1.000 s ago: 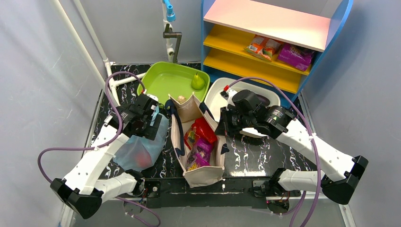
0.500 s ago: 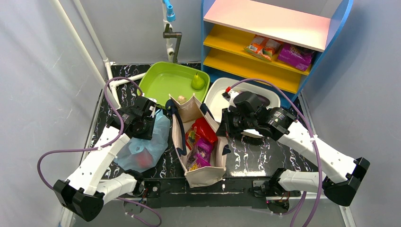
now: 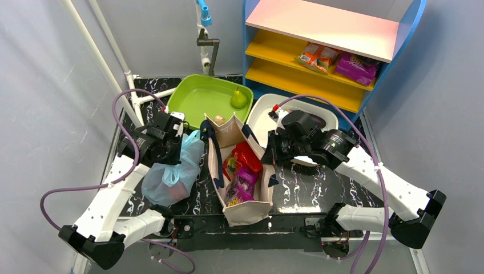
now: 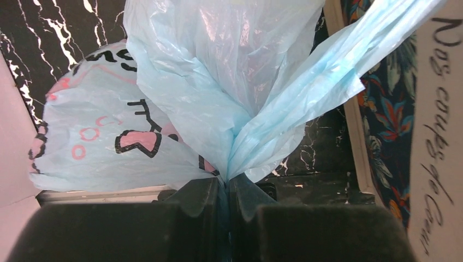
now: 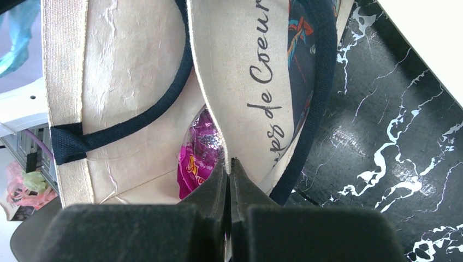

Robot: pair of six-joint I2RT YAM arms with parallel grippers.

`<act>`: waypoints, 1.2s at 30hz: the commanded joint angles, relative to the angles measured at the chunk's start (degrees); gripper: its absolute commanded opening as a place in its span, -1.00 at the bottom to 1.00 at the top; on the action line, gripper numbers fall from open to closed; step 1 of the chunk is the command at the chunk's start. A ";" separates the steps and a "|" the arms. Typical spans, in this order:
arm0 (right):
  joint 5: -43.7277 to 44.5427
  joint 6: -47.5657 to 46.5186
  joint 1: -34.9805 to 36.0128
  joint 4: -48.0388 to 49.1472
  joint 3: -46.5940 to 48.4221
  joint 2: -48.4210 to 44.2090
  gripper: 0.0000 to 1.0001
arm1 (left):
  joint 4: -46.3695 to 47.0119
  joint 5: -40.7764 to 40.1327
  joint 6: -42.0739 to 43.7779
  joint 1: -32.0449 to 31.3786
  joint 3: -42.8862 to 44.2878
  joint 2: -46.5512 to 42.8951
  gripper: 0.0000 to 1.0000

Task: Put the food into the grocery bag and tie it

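My left pincer [image 4: 226, 188] is squeezed fully together on the gathered neck of the grocery bag [image 4: 180, 109]. It pinches the film into one bunch, which closes the mouth and gives me something to knot. The bag's bulging body rests on the table [image 3: 308, 188] toward its left edge, just beside the canvas tote [image 5: 136, 82], which stands at the middle of the front edge. I cannot make out the food for certain through the film; I judge it lies inside, weighting the bottom. My right pincer [image 5: 229, 169] is clamped shut on the tote's top rim, probably to steady it clear of the tying.
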 commanded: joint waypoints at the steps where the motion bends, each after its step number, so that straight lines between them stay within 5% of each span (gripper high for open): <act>1: -0.99 0.94 0.59 -1.40 2.86 0.17 -0.97 | -5.31 0.11 -1.81 0.21 6.26 -1.59 -1.00; 15: 1.54 4.15 0.59 -2.42 6.52 2.05 -0.97 | -18.63 0.28 -5.46 0.22 34.37 1.54 -1.00; 20: 4.34 7.44 0.59 -3.67 8.22 2.88 -0.97 | -18.75 5.88 -6.35 0.22 44.84 2.65 -1.00; 28: 5.25 13.55 0.59 -2.97 8.38 3.46 -0.97 | -8.55 22.34 -12.00 0.22 54.69 2.23 -1.00; 36: 5.86 15.82 0.59 -3.25 8.42 3.65 -0.97 | 10.54 40.45 -22.33 0.22 51.10 -0.04 -1.00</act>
